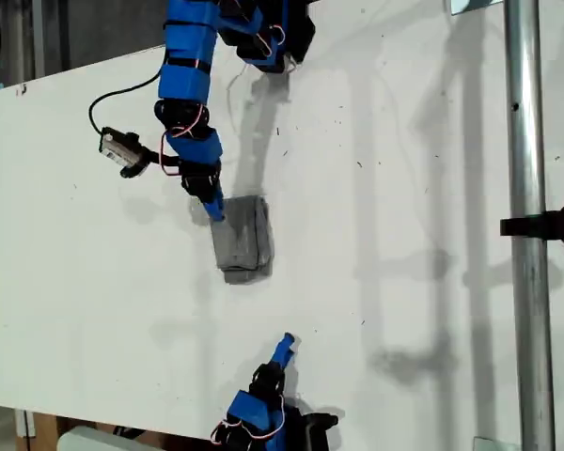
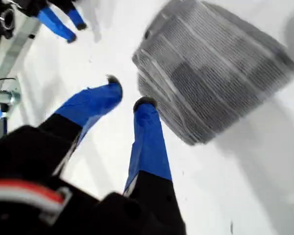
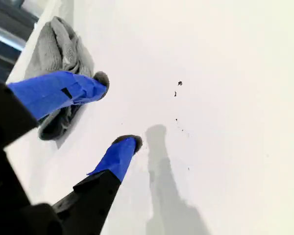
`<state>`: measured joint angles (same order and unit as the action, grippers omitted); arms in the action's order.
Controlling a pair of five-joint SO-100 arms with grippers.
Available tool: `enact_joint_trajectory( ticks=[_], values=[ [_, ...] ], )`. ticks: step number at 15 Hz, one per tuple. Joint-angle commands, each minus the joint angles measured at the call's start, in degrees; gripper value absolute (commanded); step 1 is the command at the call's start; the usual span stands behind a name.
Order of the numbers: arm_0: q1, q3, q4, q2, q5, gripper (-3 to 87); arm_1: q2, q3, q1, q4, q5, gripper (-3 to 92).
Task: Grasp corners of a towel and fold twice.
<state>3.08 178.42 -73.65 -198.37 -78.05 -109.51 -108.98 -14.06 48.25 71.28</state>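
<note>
White table (image 1: 404, 188) bears the folded towel (image 1: 241, 239), corners indistinct

The towel (image 1: 241, 241) is grey cloth with thin white stripes, folded into a small thick rectangular bundle of stacked layers. It lies flat near the table's middle, well clear of every edge.

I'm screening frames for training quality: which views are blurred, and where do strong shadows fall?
First wrist view: the towel is smeared by motion blur, though its stripes are still readable. Second wrist view: fairly sharp, with my second gripper throwing a long dark shadow on the table. Exterior view: soft overall, evenly lit, with faint arm shadows across the table.
</note>
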Motion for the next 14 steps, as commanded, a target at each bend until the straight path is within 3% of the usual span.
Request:
enact_joint_trajectory(
  ticks=[1, 5, 7, 8, 10, 11, 13, 14],
  values=[
    [-0.2, 0.3, -0.4, -0.4, 21.2, 18.8, -15.4, -9.4, 1.2, 9.3, 2.9, 0.2],
    [0.0, 0.3, -0.4, -0.4, 22.1, 17.3, -48.9, -40.1, 5.1, 16.4, 11.4, -0.3],
    [-0.1, 0.3, -0.4, -0.4, 22.1, 17.3, -74.3, -53.0, 7.7, 25.9, 16.9, -0.3],
    [-0.1, 0.3, -0.4, -0.4, 22.1, 17.3, -78.7, -54.6, 9.1, 30.7, 20.0, -0.3],
    [-0.1, 0.3, -0.4, -0.4, 22.1, 17.3, -78.9, -57.4, 12.5, 30.9, 23.5, 3.9],
    [-0.1, 0.3, -0.4, -0.4, 22.1, 17.3, -78.8, -57.2, 13.5, 30.9, 23.5, 8.6],
    [-0.2, 0.3, -0.4, -0.4, 22.1, 17.3, -78.8, -56.6, 11.3, 33.0, 14.8, 8.6],
    [-0.2, 0.3, -0.4, -0.4, 22.1, 17.3, -78.8, -56.6, 10.4, 33.0, 14.9, 8.6]
  ],
)
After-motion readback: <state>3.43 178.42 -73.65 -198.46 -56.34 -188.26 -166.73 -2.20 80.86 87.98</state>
